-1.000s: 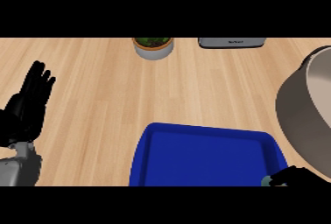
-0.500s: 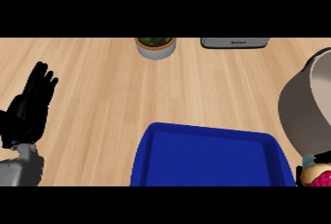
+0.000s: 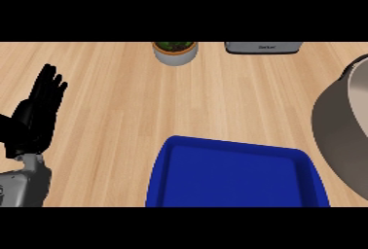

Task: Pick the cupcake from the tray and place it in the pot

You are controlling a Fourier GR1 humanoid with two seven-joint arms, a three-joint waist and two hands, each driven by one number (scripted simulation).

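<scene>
No cupcake on your blue rectangular tray (image 3: 237, 180), and the right hand's out of frame. Left hand (image 3: 32, 121) rests open, empty, mid-left. Probably mid-carry: next, release over the grey metal pot (image 3: 335, 131), right edge.

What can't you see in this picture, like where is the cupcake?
- Cupcake: nowhere in the head view; none on the part of the blue tray that shows.
- Right hand: outside the head view altogether.
- Blue tray: near end cut off by the lower edge.
- Pot: mostly cut off by the right edge; its inside barely shows.
- Grey box: cut by the top edge, label too small to read.
</scene>
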